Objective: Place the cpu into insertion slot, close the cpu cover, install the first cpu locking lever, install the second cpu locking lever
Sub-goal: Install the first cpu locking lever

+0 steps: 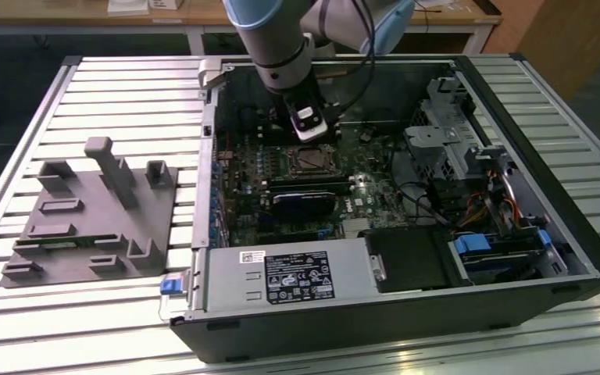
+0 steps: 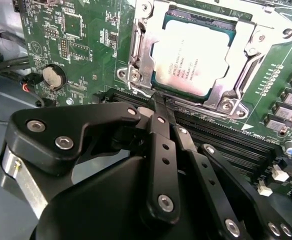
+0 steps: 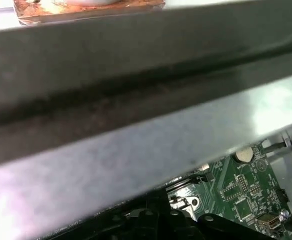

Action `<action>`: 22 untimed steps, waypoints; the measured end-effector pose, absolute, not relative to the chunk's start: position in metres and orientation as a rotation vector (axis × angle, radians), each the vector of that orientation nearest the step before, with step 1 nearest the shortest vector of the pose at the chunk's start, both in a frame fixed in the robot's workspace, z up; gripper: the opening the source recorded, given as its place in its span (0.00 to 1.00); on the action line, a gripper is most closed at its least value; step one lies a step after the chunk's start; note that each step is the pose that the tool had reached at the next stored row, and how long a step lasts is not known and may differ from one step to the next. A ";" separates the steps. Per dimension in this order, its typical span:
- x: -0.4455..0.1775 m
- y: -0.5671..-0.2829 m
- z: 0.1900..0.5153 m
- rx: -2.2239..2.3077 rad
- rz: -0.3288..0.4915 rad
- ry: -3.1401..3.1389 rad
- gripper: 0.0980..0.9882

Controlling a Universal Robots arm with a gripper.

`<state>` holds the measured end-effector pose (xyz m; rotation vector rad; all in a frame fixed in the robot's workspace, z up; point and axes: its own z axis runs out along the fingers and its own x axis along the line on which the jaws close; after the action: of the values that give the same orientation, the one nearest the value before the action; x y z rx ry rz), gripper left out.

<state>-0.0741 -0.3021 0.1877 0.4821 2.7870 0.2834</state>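
Silver cpu (image 2: 193,50) is already sitting in the insertion slot (image 2: 161,82), with the cpu cover (image 2: 146,47) lying over it. At its 12 o'clock in the exterior view, the gripper (image 2: 162,106) is hanging with jaws pressed together on nothing.

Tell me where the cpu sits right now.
The cpu sits in the socket under the closed cover on the green motherboard, just beyond the pincer tips in the second wrist view; in the exterior view it lies below the arm's wrist.
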 end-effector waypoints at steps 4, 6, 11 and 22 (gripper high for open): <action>-0.074 -0.302 0.186 0.483 0.286 2.787 0.01; -0.074 -0.302 0.186 0.485 0.299 2.787 0.01; -0.074 -0.302 0.186 0.489 0.334 2.786 0.01; -0.074 -0.302 0.209 0.489 0.334 2.787 0.01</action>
<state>-0.0738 -0.3023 0.2086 0.4888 2.7867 0.3339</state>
